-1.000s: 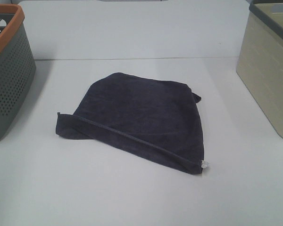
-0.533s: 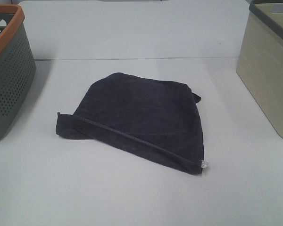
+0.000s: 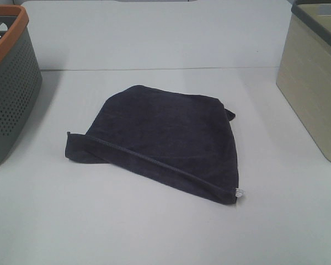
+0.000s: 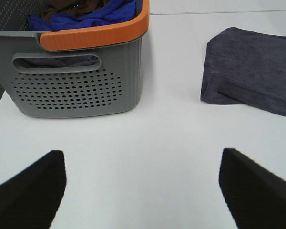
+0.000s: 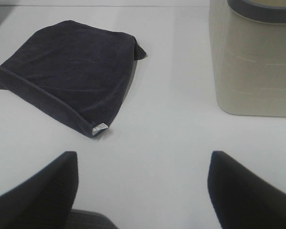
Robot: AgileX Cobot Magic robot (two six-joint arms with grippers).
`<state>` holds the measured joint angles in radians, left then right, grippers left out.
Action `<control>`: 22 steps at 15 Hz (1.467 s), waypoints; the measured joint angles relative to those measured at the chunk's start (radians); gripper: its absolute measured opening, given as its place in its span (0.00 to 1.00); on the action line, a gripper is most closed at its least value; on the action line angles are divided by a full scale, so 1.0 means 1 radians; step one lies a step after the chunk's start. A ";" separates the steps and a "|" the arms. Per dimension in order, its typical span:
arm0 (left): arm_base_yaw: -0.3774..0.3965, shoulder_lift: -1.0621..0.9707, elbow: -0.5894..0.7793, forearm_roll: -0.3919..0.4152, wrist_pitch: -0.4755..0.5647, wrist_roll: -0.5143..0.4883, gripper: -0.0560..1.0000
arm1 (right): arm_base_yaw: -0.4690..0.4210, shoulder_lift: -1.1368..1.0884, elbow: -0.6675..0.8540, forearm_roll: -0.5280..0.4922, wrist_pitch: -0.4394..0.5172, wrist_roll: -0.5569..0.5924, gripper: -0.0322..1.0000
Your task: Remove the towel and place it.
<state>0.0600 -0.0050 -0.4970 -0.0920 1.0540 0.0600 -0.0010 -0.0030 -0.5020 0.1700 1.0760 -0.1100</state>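
The dark navy towel [image 3: 163,141] lies folded on the white table, in the middle of the exterior view, with a stitched hem along its near edge and a small white tag [image 3: 239,192] at its near right corner. It also shows in the left wrist view [image 4: 255,71] and the right wrist view [image 5: 69,71]. My left gripper [image 4: 143,191] is open and empty over bare table, near the grey basket. My right gripper [image 5: 143,191] is open and empty over bare table, near the towel's tagged corner. Neither gripper shows in the exterior view.
A grey perforated basket with an orange rim [image 3: 11,77] stands at the left; the left wrist view [image 4: 86,71] shows blue and brown cloth in it. A beige basket [image 3: 314,72] stands at the right and shows in the right wrist view [image 5: 252,62].
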 joint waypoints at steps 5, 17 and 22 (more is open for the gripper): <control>-0.001 0.000 0.000 -0.003 -0.004 0.001 0.83 | 0.000 0.000 0.000 0.004 -0.002 -0.001 0.76; -0.064 0.000 0.000 -0.003 -0.007 0.001 0.83 | 0.000 0.000 0.000 -0.028 -0.003 -0.002 0.76; -0.064 0.000 0.000 -0.003 -0.007 0.001 0.83 | 0.000 0.000 0.000 -0.028 -0.003 -0.003 0.76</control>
<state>-0.0040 -0.0050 -0.4970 -0.0950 1.0470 0.0610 -0.0010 -0.0030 -0.5020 0.1420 1.0730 -0.1130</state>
